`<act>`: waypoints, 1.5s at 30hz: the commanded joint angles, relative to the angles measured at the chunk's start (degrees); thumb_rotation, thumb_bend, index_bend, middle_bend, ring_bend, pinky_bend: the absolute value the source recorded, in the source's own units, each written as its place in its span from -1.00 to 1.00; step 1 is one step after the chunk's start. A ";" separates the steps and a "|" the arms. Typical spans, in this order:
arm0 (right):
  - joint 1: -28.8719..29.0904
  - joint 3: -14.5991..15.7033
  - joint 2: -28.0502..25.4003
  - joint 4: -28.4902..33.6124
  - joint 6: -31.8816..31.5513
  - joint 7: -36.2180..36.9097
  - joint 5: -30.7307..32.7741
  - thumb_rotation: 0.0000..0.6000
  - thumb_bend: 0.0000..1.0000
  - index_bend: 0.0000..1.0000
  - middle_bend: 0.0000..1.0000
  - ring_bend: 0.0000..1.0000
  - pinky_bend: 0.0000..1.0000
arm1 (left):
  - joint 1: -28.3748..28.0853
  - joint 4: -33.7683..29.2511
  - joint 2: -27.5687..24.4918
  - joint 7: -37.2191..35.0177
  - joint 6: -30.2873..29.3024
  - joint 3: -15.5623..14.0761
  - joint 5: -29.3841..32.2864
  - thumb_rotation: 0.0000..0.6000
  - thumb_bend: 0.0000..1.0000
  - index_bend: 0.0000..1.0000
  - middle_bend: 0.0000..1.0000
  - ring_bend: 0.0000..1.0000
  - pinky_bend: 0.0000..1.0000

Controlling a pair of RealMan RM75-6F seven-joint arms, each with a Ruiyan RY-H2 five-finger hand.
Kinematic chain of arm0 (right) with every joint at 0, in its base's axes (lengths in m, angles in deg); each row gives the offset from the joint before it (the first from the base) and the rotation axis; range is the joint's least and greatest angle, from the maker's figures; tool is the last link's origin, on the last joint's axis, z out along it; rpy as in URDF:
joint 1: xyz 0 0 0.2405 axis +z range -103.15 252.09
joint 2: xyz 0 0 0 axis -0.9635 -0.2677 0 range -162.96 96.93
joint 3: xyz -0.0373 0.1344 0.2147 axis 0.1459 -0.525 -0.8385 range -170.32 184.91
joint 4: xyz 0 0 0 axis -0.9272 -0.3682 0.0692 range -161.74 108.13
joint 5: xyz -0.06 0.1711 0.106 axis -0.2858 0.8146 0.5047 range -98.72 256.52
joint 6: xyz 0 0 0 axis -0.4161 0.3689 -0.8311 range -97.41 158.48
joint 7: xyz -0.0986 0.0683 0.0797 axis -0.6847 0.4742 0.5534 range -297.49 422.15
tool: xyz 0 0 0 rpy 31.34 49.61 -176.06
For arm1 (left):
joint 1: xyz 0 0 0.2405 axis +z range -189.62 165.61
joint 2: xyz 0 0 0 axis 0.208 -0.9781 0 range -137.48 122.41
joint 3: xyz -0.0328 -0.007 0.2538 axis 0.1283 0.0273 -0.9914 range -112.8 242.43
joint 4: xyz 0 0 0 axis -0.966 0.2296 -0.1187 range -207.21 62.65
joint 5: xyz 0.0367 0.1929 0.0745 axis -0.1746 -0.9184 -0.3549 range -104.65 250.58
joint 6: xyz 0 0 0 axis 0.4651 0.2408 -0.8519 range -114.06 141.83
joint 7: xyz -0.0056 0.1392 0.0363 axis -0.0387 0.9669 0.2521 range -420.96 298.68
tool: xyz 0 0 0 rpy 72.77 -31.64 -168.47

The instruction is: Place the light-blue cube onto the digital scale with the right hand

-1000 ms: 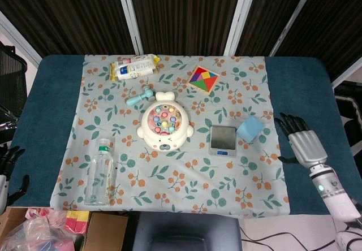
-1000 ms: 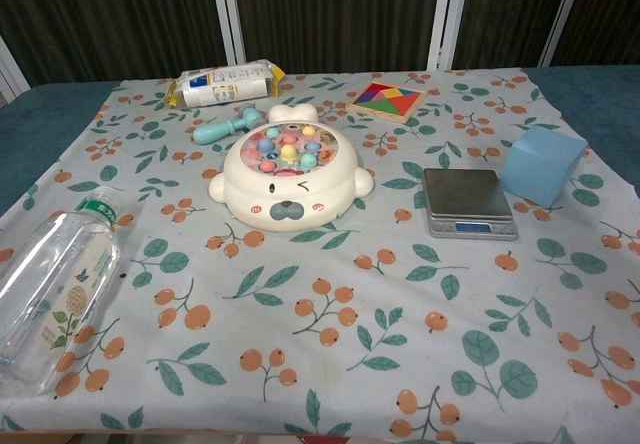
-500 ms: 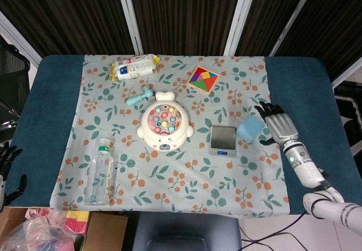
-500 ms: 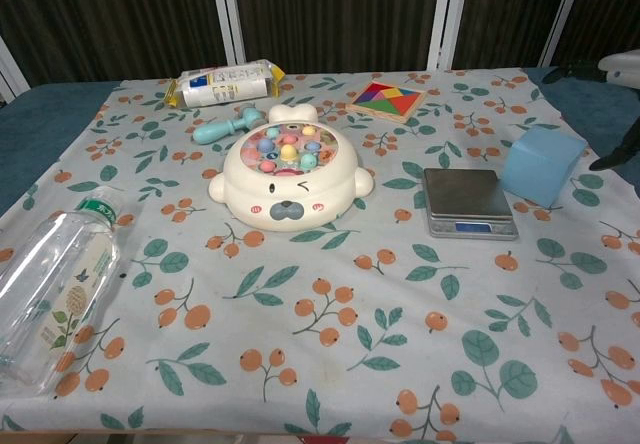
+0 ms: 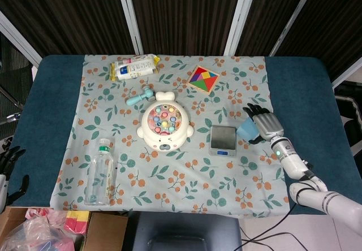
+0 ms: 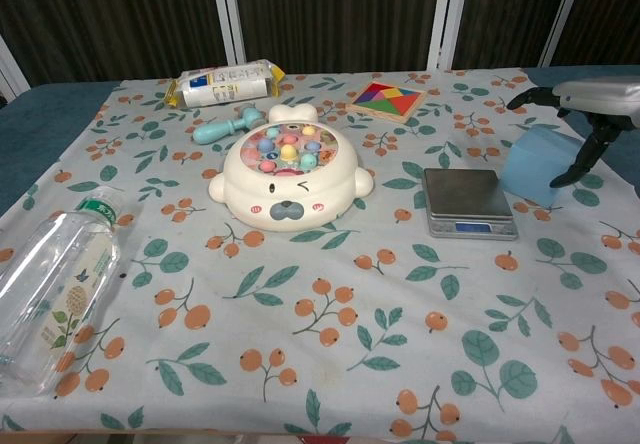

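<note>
The light-blue cube (image 5: 246, 131) (image 6: 535, 167) sits on the floral cloth just right of the small digital scale (image 5: 223, 140) (image 6: 467, 199), whose steel plate is bare. My right hand (image 5: 263, 124) (image 6: 588, 104) hovers over the cube's top and right side with its fingers spread. Its thumb hangs down past the cube's right face, and I see no grip on the cube. My left hand (image 5: 9, 168) shows only in the head view, low at the table's left edge, with its fingers apart and nothing in it.
A white fishing-game toy (image 5: 164, 125) stands left of the scale. A clear bottle (image 5: 100, 173) lies at the front left. At the back are a tangram puzzle (image 5: 203, 79), a snack packet (image 5: 134, 67) and a light-blue toy hammer (image 5: 139, 96).
My right hand has moved in from the table's right edge, leftwards, until it is over the cube. The cube, the scale and the left hand have stayed put.
</note>
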 commanded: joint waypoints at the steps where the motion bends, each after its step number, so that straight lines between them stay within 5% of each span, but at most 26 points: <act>1: 0.66 0.49 1.76 -2.35 0.46 1.20 -0.51 1.00 -0.69 -0.75 -0.76 -0.79 -0.31 | -0.02 -0.09 -0.05 0.20 -0.06 -0.26 -0.53 1.00 -0.09 -0.63 -0.76 -0.72 -0.18; 11: 0.94 1.78 4.90 -7.59 -0.94 5.45 -3.11 1.00 -0.68 -0.43 -0.41 -0.38 0.03 | -0.20 -0.13 -0.08 0.06 0.41 -0.31 -0.43 1.00 -0.09 -0.63 -0.76 -0.72 -0.18; 20: 0.19 2.36 8.57 -13.35 -6.96 8.89 -6.47 1.00 -0.32 0.51 0.24 0.28 0.61 | -0.15 -0.06 -0.09 -0.14 0.36 -0.35 -0.46 1.00 -0.09 -0.63 -0.76 -0.72 -0.18; 25: -0.88 2.27 7.59 -10.94 -11.58 6.95 -7.53 1.00 -0.32 0.57 0.30 0.32 0.65 | -0.11 -0.06 -0.10 -0.14 0.20 -0.43 -0.68 1.00 -0.09 -0.63 -0.76 -0.72 -0.18; 36: -2.07 3.18 1.74 4.65 -16.51 3.75 -10.62 1.00 -0.31 0.57 0.30 0.33 0.65 | -0.31 -0.32 -0.05 0.62 0.46 -0.57 -1.00 1.00 -0.09 -0.63 -0.76 -0.72 -0.18; 45: -0.95 2.18 3.26 4.72 -16.10 2.06 -9.41 1.00 -0.32 0.57 0.30 0.32 0.65 | 0.01 -0.11 -0.10 -0.01 -0.19 -0.62 -1.15 1.00 -0.09 -0.63 -0.76 -0.72 -0.18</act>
